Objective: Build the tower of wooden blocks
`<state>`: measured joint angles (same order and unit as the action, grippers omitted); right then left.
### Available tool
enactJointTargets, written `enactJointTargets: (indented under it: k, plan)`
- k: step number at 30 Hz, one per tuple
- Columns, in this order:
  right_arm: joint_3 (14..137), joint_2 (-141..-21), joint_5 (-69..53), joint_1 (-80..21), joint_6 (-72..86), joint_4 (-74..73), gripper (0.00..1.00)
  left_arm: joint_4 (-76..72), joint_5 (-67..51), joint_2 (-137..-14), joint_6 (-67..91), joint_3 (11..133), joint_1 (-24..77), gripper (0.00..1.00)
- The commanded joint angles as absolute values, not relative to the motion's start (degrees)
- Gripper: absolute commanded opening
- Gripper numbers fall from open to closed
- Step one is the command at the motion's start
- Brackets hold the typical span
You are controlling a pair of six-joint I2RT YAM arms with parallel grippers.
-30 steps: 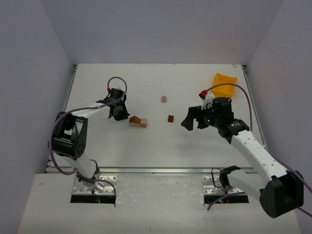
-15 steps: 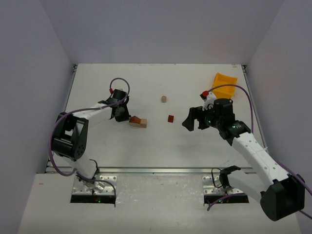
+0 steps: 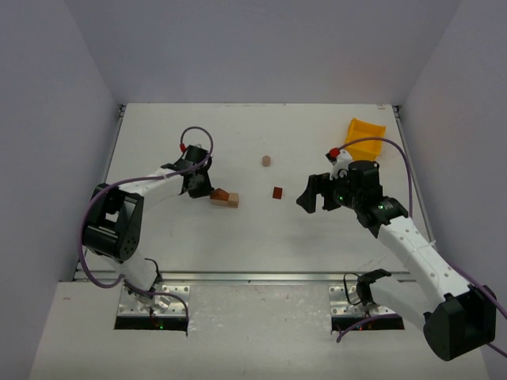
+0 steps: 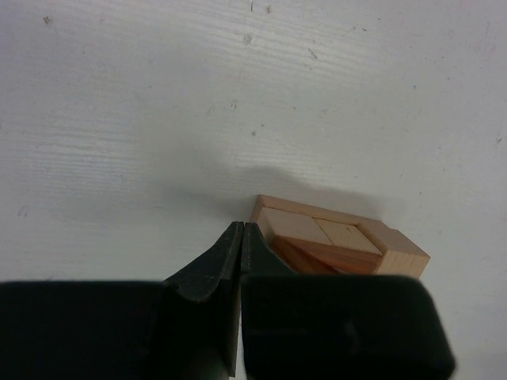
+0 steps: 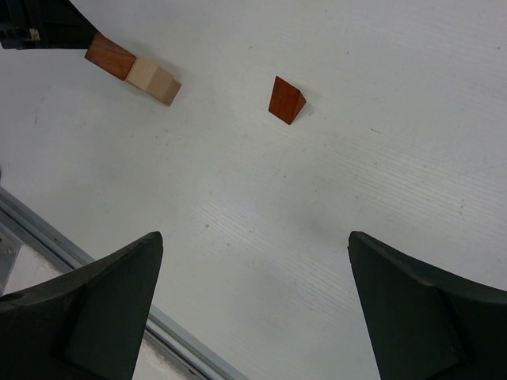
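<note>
The wood block tower (image 3: 224, 198) is a small cluster of pale tan and reddish-brown blocks lying left of the table's centre. In the left wrist view the wood block tower (image 4: 341, 241) shows a flat bar, two pale cubes and a reddish sloped piece. My left gripper (image 3: 206, 191) (image 4: 242, 227) is shut and empty, its tips right beside the cluster's left end. A loose reddish-brown wedge (image 3: 277, 192) (image 5: 286, 100) lies apart to the right. My right gripper (image 3: 310, 203) (image 5: 253, 236) hovers open and empty, right of that wedge.
A small tan cylinder (image 3: 266, 161) stands alone farther back near the middle. A yellow plastic bin (image 3: 364, 136) sits at the back right by the wall. A metal rail (image 3: 253, 277) runs along the table's near edge.
My left gripper has crept slightly right, closer to the cluster, staying shut. My right arm shifted a little and stays open. The blocks have not moved.
</note>
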<state>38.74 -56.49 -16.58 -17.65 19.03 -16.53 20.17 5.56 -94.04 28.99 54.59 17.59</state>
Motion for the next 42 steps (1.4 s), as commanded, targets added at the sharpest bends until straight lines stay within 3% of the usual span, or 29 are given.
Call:
enactJointTargets:
  k: [1,10,19,21,23,24,25,30,36,42]
  plan:
    - [38.5,-55.5,-15.7,-17.7,18.1,-14.6,0.99,20.2,6.6,-91.7,29.6,55.9,18.5,0.0]
    - [38.4,-55.4,-15.7,-17.7,18.1,-14.5,0.99,21.3,7.9,-91.8,29.8,56.5,19.1,0.0]
    - [38.6,-56.6,-16.3,-17.7,17.4,-13.6,0.99,28.4,18.4,-88.5,31.5,62.4,17.2,0.02]
    - [38.7,-57.5,-17.4,-17.7,17.0,-12.6,0.99,28.2,18.1,-86.4,31.4,62.6,15.6,0.14]
    - [40.0,-59.6,-19.3,-17.7,16.6,-11.4,0.99,27.3,17.9,-84.1,31.3,62.5,13.9,0.5]
    - [41.5,-62.0,-19.5,-17.7,16.6,-10.6,0.99,27.1,18.2,-82.4,31.1,62.5,13.5,0.8]
    - [41.6,-62.3,-19.6,-17.7,16.6,-10.6,0.99,26.8,18.2,-82.2,31.1,62.7,13.5,1.0]
    - [54.7,-79.0,-13.6,-23.3,13.2,-11.9,0.99,26.1,19.8,-75.6,30.2,64.2,13.4,1.0]
    - [79.6,-105.3,-2.4,-29.1,8.9,-19.5,0.99,25.4,24.8,-71.4,31.7,62.2,13.4,1.0]
    - [100.4,-122.9,8.7,-30.6,5.8,-27.3,0.99,23.4,29.7,-69.5,32.5,58.1,13.4,1.0]
